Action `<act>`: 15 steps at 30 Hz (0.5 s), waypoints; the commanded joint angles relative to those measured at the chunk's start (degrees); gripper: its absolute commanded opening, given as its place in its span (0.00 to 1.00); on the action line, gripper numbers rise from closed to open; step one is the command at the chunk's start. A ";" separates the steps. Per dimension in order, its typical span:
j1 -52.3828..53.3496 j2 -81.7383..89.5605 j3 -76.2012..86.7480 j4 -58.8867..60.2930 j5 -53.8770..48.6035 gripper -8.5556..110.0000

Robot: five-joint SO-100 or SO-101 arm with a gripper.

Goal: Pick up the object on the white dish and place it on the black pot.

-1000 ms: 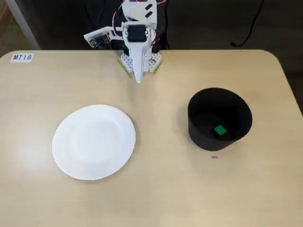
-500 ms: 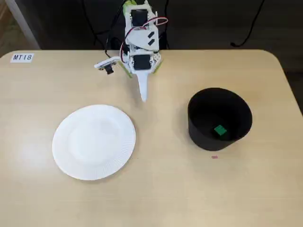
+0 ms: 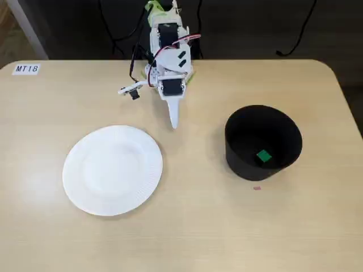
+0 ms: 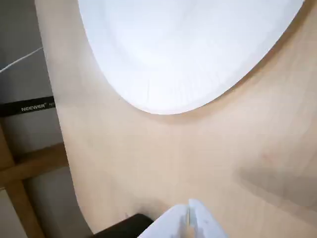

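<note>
Fixed view: gripper (image 3: 174, 123) pointing down toward the table (image 3: 187, 226), jaws pressed together, nothing between them. Cube (image 3: 263, 156) well off to the gripper's right in this view and somewhat nearer the camera, lying on the floor of the pot (image 3: 262, 141), slightly right of its centre. Dish (image 3: 113, 170) to the gripper's lower left, near but apart, bare. Small label (image 3: 26, 69) reading MT18 far to the gripper's left at the table corner. Tiny pink speck (image 3: 257, 187) on the table just in front of the pot. Dark cables (image 3: 298, 34) hanging behind the far edge.

Wrist view: white fingertips (image 4: 193, 218) closed at the bottom edge, gripper (image 4: 188, 214) above bare wood (image 4: 148, 163). Ribbed rim of the dish (image 4: 188, 54) filling the top, apart from the tips. Cube out of sight here, part of the pot showing at the bottom edge, left of the tips.
</note>
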 commanded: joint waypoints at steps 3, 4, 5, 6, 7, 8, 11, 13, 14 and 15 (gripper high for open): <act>-0.35 6.59 0.97 -0.62 -0.53 0.08; -0.35 6.59 0.97 -0.62 -0.53 0.09; -0.35 6.59 0.97 -0.70 -0.53 0.09; -0.44 6.59 0.97 -0.70 -0.53 0.09; -0.44 6.59 0.97 -0.70 -0.53 0.08; -0.35 6.59 0.97 -0.70 -0.53 0.08; -0.35 6.59 1.05 -0.70 -0.44 0.07; -0.35 6.59 1.05 -0.70 -0.44 0.07; -0.35 6.59 1.05 -0.70 -0.44 0.07; -0.35 6.59 1.05 -0.70 -0.44 0.07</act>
